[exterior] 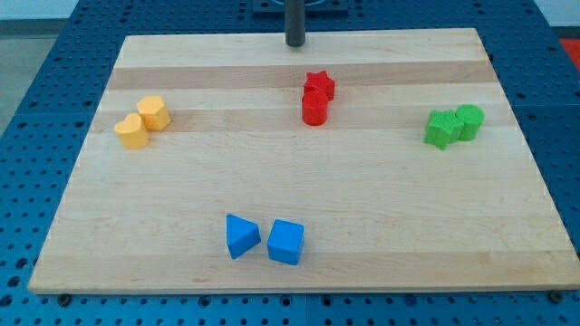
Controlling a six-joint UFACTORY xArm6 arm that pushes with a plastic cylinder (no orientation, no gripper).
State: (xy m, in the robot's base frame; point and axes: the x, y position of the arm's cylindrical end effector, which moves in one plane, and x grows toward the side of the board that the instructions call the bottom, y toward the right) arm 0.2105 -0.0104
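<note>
My tip [295, 43] rests at the top edge of the wooden board [181, 195], near the middle, touching no block. Nearest to it is the red star [320, 84], a short way below and to the right, with a red cylinder [314, 109] pressed against the star's lower side. Toward the view's left sit two yellow blocks side by side, one [155, 112] slightly above the other [131, 131]. At the view's right a green star-like block [441, 128] touches a green cylinder [469, 120]. Near the bottom lie a blue triangle [240, 235] and a blue cube [285, 242].
The board lies on a blue perforated table [36, 109] that shows on all sides. The arm's dark base [299, 7] is at the view's top centre.
</note>
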